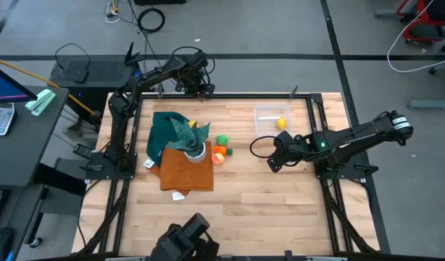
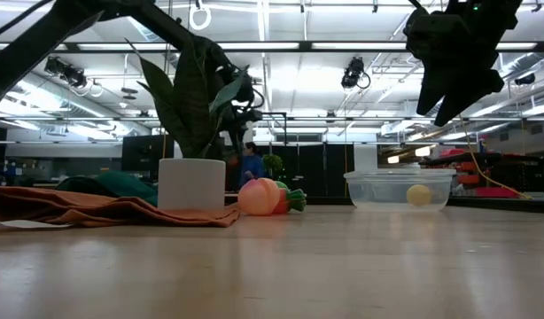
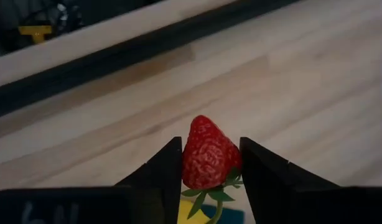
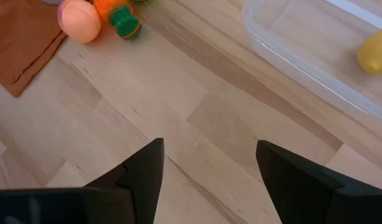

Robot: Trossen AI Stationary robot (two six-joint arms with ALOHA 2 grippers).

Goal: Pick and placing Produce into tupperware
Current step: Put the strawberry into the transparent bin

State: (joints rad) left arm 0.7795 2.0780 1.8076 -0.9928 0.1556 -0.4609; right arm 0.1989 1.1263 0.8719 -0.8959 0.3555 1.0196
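Here, a small red toy strawberry (image 3: 208, 154) with green leaves at its base was seen pinched between the two dark fingers (image 3: 158, 169) of the left end effector (image 3: 209, 163), its pointed tip projecting forward past the fingertips. In the high view the left end effector (image 1: 199, 88) was held over the far edge of the pale wooden worktop (image 1: 244, 196), well apart from the small clear plastic rectangular container with rounded corners (image 1: 272, 118), which stood near the far right part of the worktop. A small yellow toy fruit (image 1: 282, 123) lay inside that container, towards its right-hand end.

The right end effector (image 1: 275, 161) was held above the worktop, near the container and on its nearer side, with its fingers (image 4: 138, 168) spread apart and nothing between them; bare wood was seen in the gap. Ahead of it in the right wrist view lay a peach-coloured toy ball (image 4: 78, 21) and an orange toy carrot with a green top (image 4: 118, 16), just beside each other. In the high view these pieces lay near the middle of the worktop, beside a spiky green plant in a white pot (image 1: 193, 141), which stood on a rust-orange cloth (image 1: 186, 170) with a dark green cloth (image 1: 162, 132) next to it.
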